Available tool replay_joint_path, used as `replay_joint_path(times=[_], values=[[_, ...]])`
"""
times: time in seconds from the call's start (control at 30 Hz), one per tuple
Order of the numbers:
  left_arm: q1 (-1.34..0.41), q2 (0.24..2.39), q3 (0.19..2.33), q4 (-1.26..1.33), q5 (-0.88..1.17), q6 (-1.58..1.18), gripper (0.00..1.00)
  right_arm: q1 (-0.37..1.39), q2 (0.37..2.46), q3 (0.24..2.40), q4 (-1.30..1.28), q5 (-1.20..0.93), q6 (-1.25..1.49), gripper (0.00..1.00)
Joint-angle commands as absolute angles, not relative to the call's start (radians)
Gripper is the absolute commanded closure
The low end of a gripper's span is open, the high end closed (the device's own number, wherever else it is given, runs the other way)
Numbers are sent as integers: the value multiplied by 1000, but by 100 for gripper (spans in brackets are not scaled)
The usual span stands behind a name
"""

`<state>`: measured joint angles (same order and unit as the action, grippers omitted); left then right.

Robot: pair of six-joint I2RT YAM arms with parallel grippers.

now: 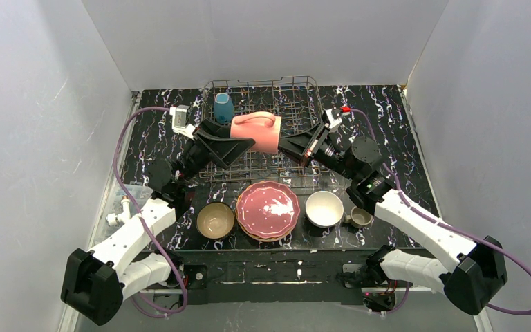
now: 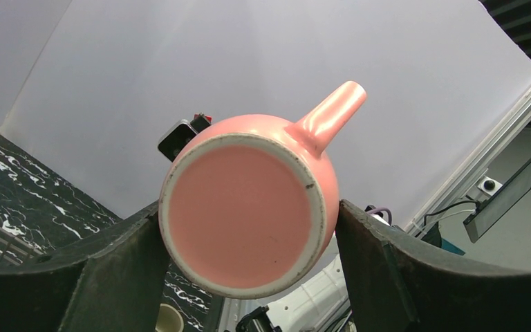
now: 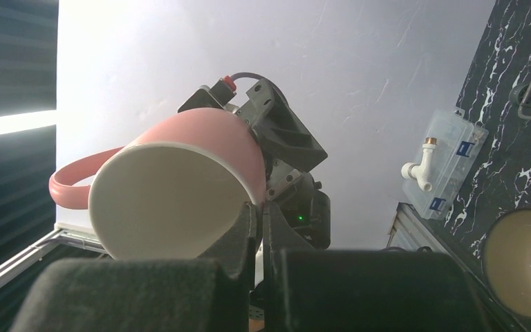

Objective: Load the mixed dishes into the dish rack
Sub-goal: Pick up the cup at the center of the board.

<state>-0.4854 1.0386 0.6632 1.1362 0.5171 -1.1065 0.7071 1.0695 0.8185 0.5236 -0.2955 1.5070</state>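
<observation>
Overhead, the pink mug (image 1: 257, 131) is hanging on its side in the air above the dish rack (image 1: 297, 93), its base pointing to 9 o'clock, its mouth to 3 o'clock and its handle to 12 o'clock. The right gripper (image 1: 283, 146) is reaching in from 3 o'clock and pinching the mug's rim, one finger inside the mouth and one outside, jaws closed on the wall. The left gripper (image 1: 242, 140) is coming in from 9 o'clock, and its fingers (image 2: 121, 277) are standing wide on either side of the mug's base, right against its sides; whether they are pressing it I cannot tell.

The rack is sitting at 12 o'clock on the black marbled table (image 1: 401, 138), with a teal mug (image 1: 224, 108) standing at its 10 o'clock corner. At 6 o'clock of the rack a stack of plates (image 1: 268, 209) is lying, pink on top. A tan bowl (image 1: 215, 220) is sitting at 9 o'clock of the stack, a white bowl (image 1: 324, 208) at 3 o'clock, and an olive-grey mug (image 1: 359, 217) just beyond the white bowl at 3 o'clock.
</observation>
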Motion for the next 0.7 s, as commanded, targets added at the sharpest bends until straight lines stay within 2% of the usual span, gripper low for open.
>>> replay_joint_path(times=[0.0,0.23,0.33,0.37,0.47,0.67], values=[[-477,1029,706,1181,519,-1092,47,713,1036,814,625,-295,1504,99],[-472,1033,731,1181,520,-1093,65,713,1017,810,564,-298,1473,99],[-468,1037,740,1181,525,-1092,73,713,1003,798,548,-292,1467,93],[-467,1038,742,1181,525,-1092,77,713,1000,794,547,-292,1468,90],[-465,1049,750,1181,526,-1094,98,713,991,789,539,-292,1467,82],[-460,1055,762,1181,503,-1092,100,712,971,785,518,-292,1459,68]])
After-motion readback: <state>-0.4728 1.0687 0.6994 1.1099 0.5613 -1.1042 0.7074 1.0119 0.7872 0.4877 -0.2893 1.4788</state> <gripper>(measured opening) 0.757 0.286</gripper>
